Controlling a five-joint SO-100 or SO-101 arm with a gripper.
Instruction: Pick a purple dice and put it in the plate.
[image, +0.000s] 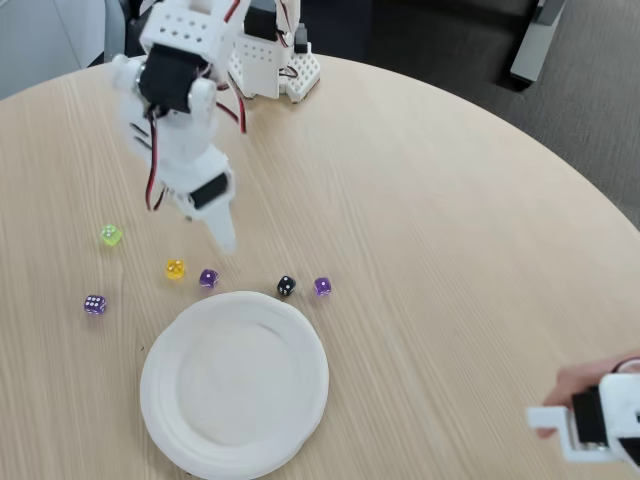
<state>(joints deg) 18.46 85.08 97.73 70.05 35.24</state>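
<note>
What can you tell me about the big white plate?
The plate is big, round and white, and looks like thin disposable paper or foam, with a shallow raised rim around a flat middle. It lies flat on the wooden table, near the bottom edge of the fixed view, and nothing is in it. Small dice sit just beyond its far rim, but none touches it. The robot's jaws hang above the table, away from it.

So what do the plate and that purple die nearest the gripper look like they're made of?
The plate looks like thin disposable paper or foam: matte white with a shallow pressed rim; which of the two is unclear. The purple die below the gripper looks like translucent plastic or resin, glossy, with light showing through and faint white pips.
</note>
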